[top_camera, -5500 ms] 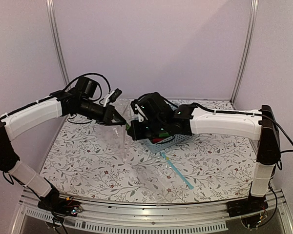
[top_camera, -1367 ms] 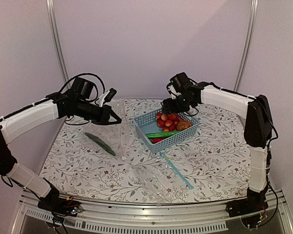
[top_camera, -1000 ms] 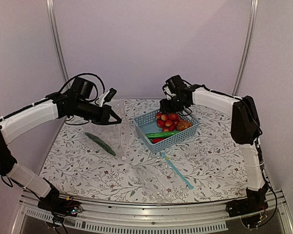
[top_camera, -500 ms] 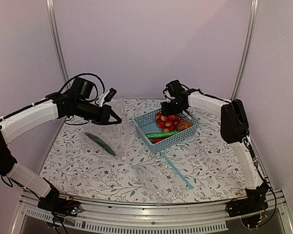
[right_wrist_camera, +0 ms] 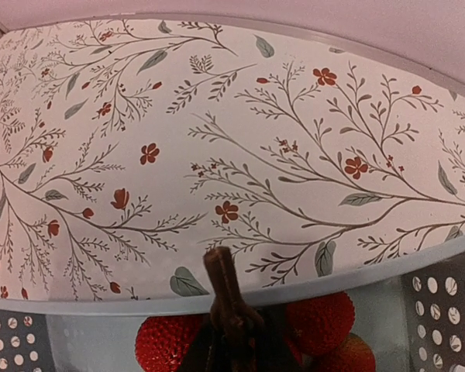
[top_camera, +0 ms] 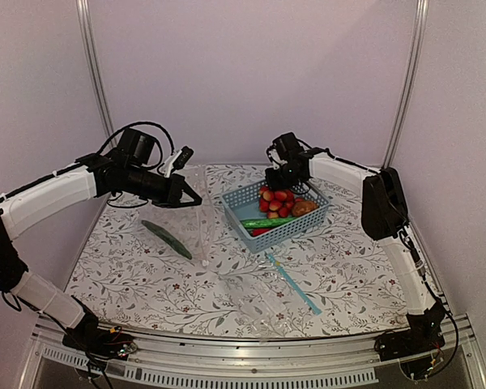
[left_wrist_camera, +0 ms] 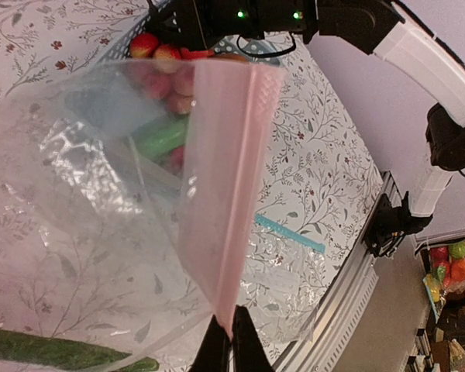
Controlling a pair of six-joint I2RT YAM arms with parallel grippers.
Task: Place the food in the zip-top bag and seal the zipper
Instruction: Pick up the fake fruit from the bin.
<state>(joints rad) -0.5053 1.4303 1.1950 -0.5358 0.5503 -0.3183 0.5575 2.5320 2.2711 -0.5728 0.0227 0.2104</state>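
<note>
I'm in the loading step. My left end effector (left_wrist_camera: 231,341) is clamped on the pink strip (left_wrist_camera: 232,178), holding the bag (top_camera: 196,231) open above the desk (top_camera: 356,259); one green vegetable (top_camera: 166,239) seems to lie inside. My right end effector (right_wrist_camera: 236,341) looks pinched on the brown stem of the fruit bunch (right_wrist_camera: 322,322) in the basket (top_camera: 296,229). Next I need a clean lift and a carry to the bag's mouth. The fruits are red, bumpy and tightly clustered.

No legible text, label, brand, number or sign in any view. Tablecloth (top_camera: 348,267): floral print only. Zipper (left_wrist_camera: 234,186) of zip-top bag (left_wrist_camera: 77,201): embossed ridge texture only, no characters. Far background clutter in left wrist view too small to read.
</note>
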